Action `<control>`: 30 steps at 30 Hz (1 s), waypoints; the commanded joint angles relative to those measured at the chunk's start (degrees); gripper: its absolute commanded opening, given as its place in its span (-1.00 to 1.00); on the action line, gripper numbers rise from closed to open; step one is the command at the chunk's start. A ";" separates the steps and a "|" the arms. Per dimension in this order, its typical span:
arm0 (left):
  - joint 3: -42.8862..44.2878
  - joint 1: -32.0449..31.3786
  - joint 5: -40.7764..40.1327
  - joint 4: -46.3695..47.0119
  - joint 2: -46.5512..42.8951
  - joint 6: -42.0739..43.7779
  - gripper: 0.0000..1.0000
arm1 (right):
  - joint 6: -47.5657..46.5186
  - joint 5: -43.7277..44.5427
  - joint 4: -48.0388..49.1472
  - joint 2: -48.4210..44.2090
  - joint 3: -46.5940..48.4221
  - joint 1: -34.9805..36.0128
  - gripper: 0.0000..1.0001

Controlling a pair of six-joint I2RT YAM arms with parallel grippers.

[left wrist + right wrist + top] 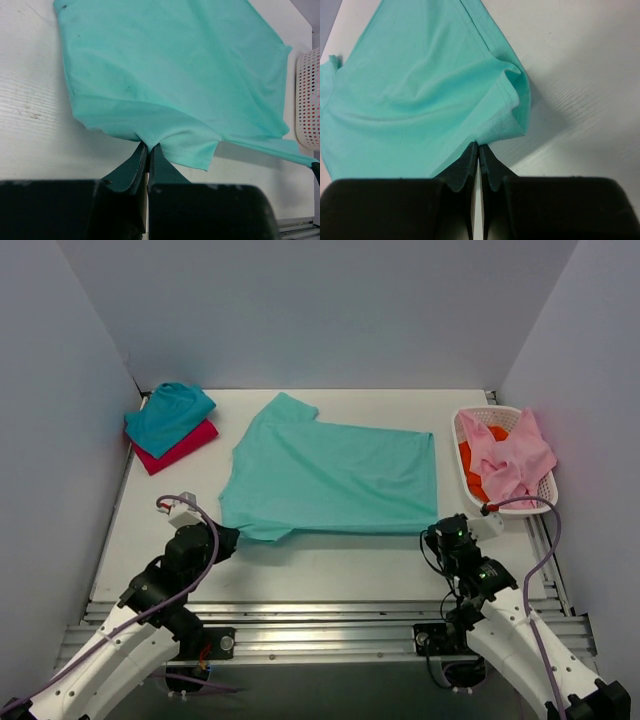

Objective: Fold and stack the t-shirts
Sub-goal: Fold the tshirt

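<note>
A large mint-green t-shirt (330, 480) lies spread across the middle of the table, one sleeve pointing to the far left. My left gripper (232, 537) is shut on its near left edge (148, 145), beside a sleeve. My right gripper (436, 531) is shut on its near right corner (479, 143), where the hem bunches up. A folded teal t-shirt (168, 416) lies on a folded magenta-red t-shirt (180, 446) at the far left corner.
A white lattice basket (470, 420) stands at the right edge, holding pink (512, 458) and orange (466, 455) cloth; its side shows in the left wrist view (307, 100). Walls close the table on three sides. A metal rail runs along the near edge.
</note>
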 commanded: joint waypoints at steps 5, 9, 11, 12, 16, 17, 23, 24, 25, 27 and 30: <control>6.92 -0.09 -2.69 -2.69 3.55 2.70 -0.95 | -1.32 0.99 -1.59 0.43 3.64 0.18 -1.00; 10.79 -0.09 -3.57 0.92 8.91 4.98 -0.95 | -2.47 1.25 2.71 4.03 5.66 0.18 -1.00; 12.73 0.00 -4.36 2.67 12.94 6.04 -0.95 | -3.26 1.61 4.21 7.02 6.46 0.18 -1.00; 14.39 0.00 -4.62 3.29 14.27 6.39 -0.95 | -3.35 2.04 5.70 8.07 7.16 0.18 -1.00; 17.74 0.44 -4.71 6.63 21.82 7.89 -0.95 | -4.31 3.19 9.05 13.87 8.74 0.09 -1.00; 18.36 0.61 -4.63 7.94 23.06 8.50 -0.95 | -4.40 3.28 9.66 14.67 9.01 0.00 -1.00; 21.61 2.81 -3.05 11.20 31.41 10.43 -0.95 | -4.84 4.51 13.79 20.64 11.38 -0.43 -1.00; 21.88 3.94 -1.83 11.73 32.30 10.70 -0.95 | -5.19 4.60 14.49 21.96 11.64 -0.61 -1.00; 22.23 4.56 -1.29 12.26 33.87 10.96 -0.95 | -5.19 4.77 14.76 22.67 12.00 -0.87 -1.00; 22.67 5.97 0.20 13.58 35.46 11.75 -0.95 | -5.72 5.03 15.72 24.42 12.88 -1.58 -1.00; 24.16 9.48 4.77 15.25 39.59 13.42 -0.95 | -5.98 4.77 17.04 27.14 14.19 -3.24 -1.00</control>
